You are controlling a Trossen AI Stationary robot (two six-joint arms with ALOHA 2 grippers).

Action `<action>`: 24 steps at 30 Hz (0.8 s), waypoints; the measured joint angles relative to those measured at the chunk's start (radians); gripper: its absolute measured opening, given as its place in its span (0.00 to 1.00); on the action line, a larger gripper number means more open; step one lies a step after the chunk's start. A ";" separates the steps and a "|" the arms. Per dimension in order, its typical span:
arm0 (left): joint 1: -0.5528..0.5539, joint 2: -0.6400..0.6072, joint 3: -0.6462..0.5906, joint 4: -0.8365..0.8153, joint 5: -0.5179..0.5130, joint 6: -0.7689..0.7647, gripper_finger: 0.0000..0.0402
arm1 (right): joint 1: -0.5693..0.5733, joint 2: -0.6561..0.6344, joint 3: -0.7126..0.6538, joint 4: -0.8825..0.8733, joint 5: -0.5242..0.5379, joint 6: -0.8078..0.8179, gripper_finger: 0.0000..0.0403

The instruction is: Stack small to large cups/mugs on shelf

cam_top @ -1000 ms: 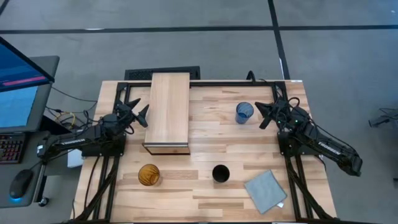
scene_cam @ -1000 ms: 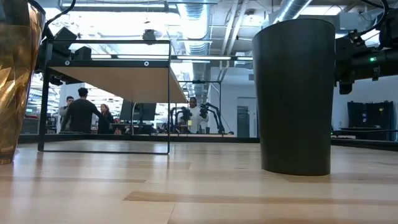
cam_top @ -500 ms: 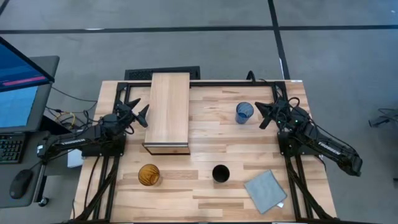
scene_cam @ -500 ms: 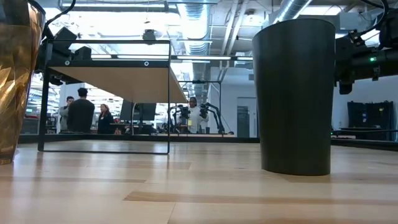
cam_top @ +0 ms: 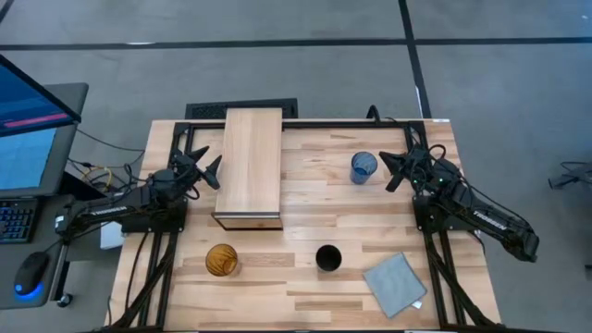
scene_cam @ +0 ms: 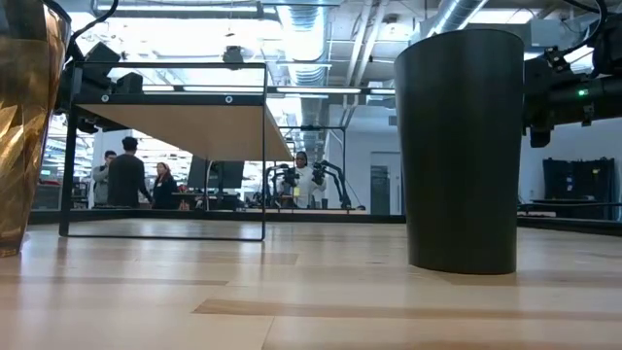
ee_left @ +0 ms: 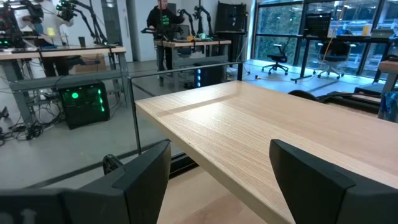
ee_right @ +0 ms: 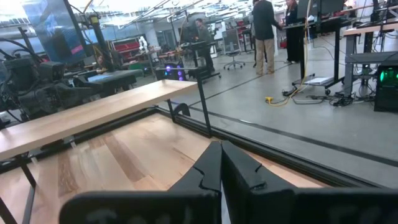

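You have three cups standing loose and upright on the counter [cam_top: 305,199], none yet on the shelf [cam_top: 250,166]. The blue cup [cam_top: 363,167] sits near the far right, just beside the right tool [cam_top: 390,172]; the black cup [cam_top: 327,258] stands near the front middle, and the amber cup [cam_top: 221,260] near the front left, well apart from it. A grey cloth [cam_top: 395,284] lies at the front right and plays no part. The right tool has its fingers pressed together, holding nothing, as the right wrist view shows. The left tool [cam_top: 205,166] waits beside the shelf's left edge with its fingers spread, the shelf top filling the gap between them in its own view. Judge the cups as light and rigid, with smooth tapered walls that could slide out of a loose pinch; the blue one looks thin and translucent, so it may flex or tip if you squeeze hard. Take each by the rim, one finger inside and one outside, or across the upper wall where the taper is widest. Since the cups are empty, a nudge from a closing finger could topple them, so centre the tool before closing. The amber cup looks the largest, so it probably belongs at the bottom of the stack.
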 joint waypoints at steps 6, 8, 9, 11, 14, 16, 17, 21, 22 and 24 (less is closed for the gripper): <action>0.000 0.000 0.000 0.000 0.001 0.000 0.66 | 0.000 0.000 0.000 0.000 0.000 0.000 0.07; 0.000 0.000 0.000 0.000 0.001 0.000 0.66 | 0.000 0.000 0.000 0.000 0.000 0.000 0.07; 0.000 0.000 0.000 0.000 0.001 0.000 0.66 | 0.000 0.000 0.000 0.000 0.000 0.000 0.07; 0.000 0.000 0.000 0.000 0.001 0.000 0.66 | 0.000 0.000 0.000 0.000 0.000 0.000 0.07; 0.000 0.000 0.000 0.000 0.002 0.000 0.66 | 0.000 0.000 0.000 0.000 0.000 0.000 0.07; 0.000 0.000 0.000 0.000 0.002 0.000 0.66 | 0.000 0.000 0.000 0.004 0.000 0.001 0.07; 0.000 0.000 0.000 0.000 0.001 0.000 0.66 | 0.000 0.000 0.000 0.006 0.000 0.001 0.07; 0.000 0.000 0.000 0.000 0.001 0.011 0.66 | 0.002 0.000 0.000 0.084 0.000 0.072 0.07; 0.000 0.000 0.000 0.000 0.001 0.011 0.66 | 0.002 -0.001 0.000 0.109 0.001 0.115 0.07; 0.000 0.000 0.000 0.000 0.001 0.007 0.66 | 0.002 -0.001 0.000 0.145 0.000 0.198 0.07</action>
